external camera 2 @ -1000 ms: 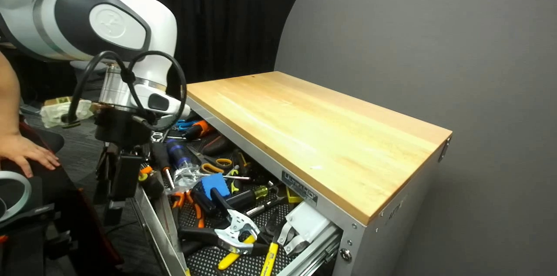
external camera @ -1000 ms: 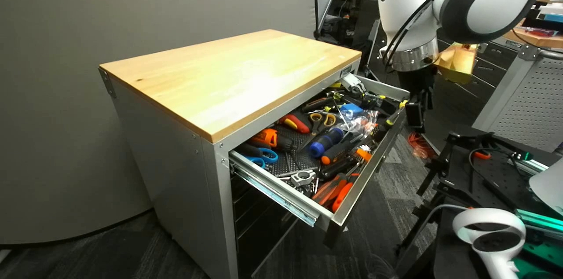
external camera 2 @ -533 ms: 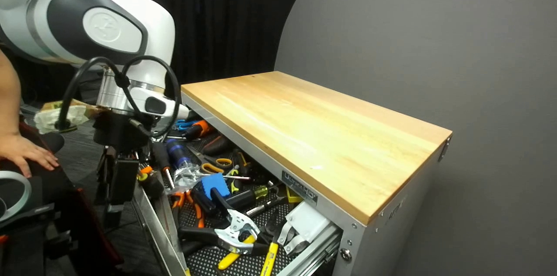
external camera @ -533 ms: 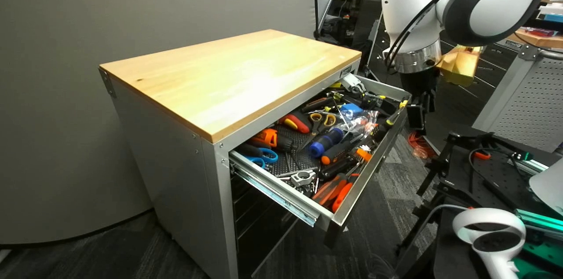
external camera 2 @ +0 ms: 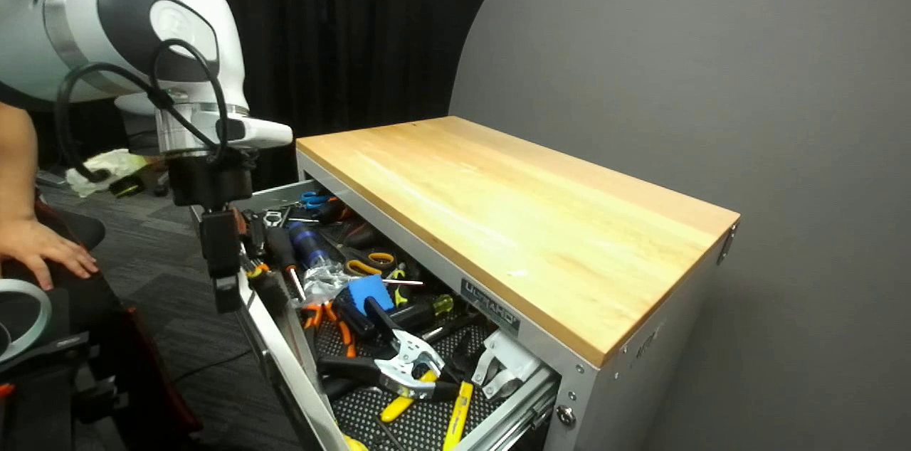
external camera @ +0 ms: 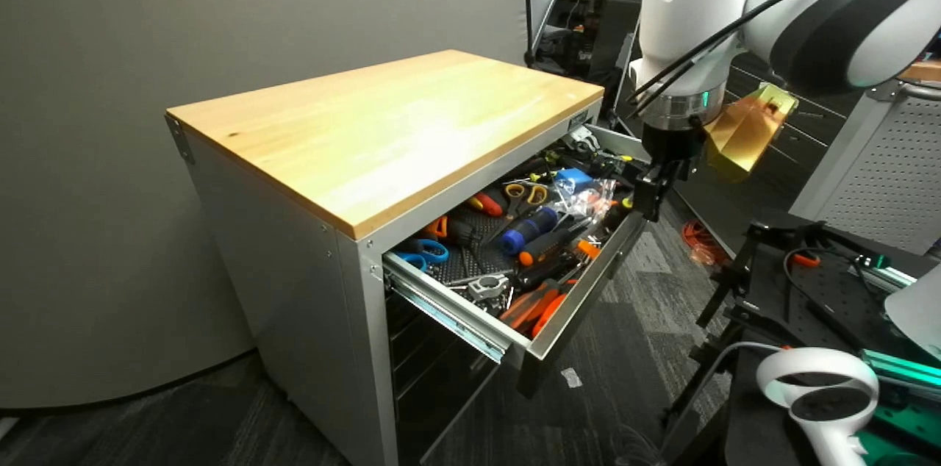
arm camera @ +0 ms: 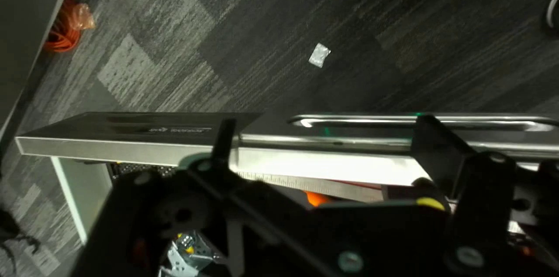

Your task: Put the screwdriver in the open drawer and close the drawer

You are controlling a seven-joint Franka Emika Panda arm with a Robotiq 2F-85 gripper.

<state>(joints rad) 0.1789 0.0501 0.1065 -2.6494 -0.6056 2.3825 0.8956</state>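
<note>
Drawer front, right of the gripper in an exterior view
Fingers spread along its length; rightward push likely.

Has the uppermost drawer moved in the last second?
Yes, inward: in both exterior views, the grey metal drawer sticks out less from the wood-topped cabinet, though it remains open.
</note>
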